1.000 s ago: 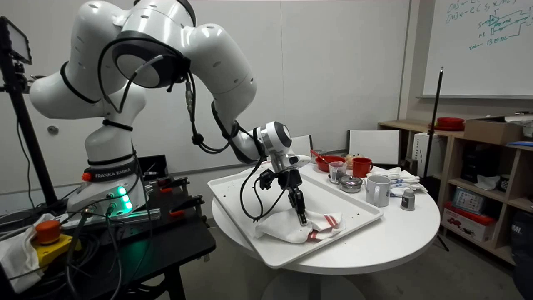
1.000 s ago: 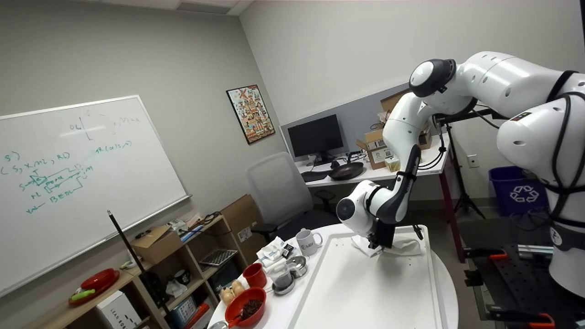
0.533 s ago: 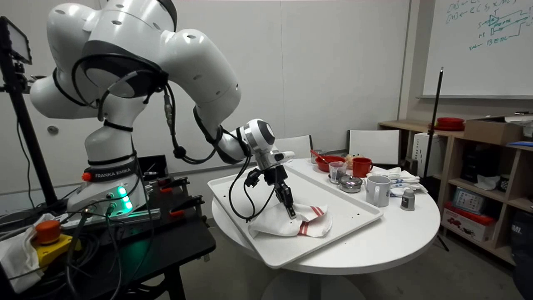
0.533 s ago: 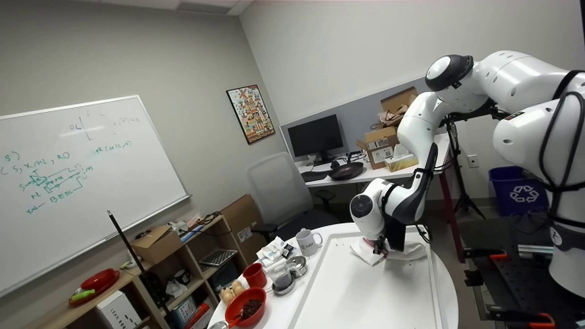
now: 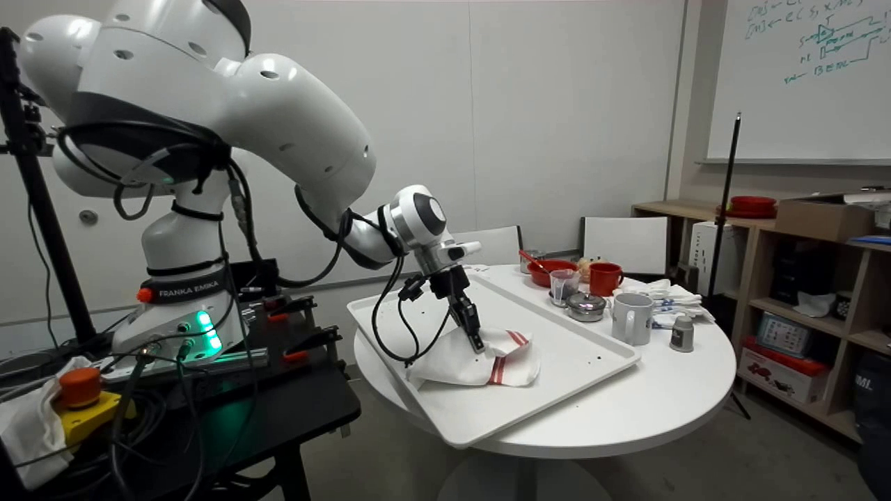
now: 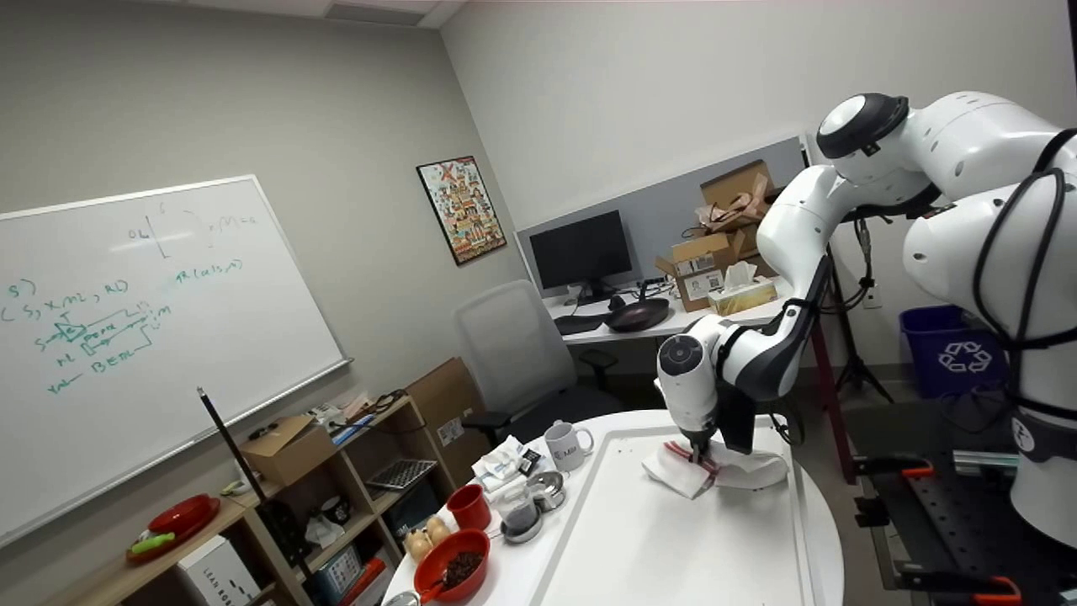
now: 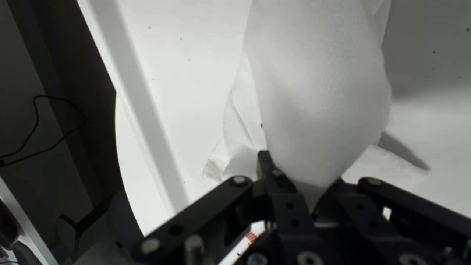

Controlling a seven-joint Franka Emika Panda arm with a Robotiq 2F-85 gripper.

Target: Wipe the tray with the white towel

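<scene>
One tray (image 6: 665, 539), one red-striped towel (image 5: 456, 363)

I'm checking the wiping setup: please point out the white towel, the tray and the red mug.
White towel (image 5: 466, 367): in an exterior view, its plain white cloth.
Tray (image 6: 673, 543): in an exterior view, bare floor.
Red mug (image 5: 604, 280): in an exterior view, outer side.

From opposite sides, well back, my exterior views share the tray (image 5: 564, 350); my wrist view looks closely down.
</scene>
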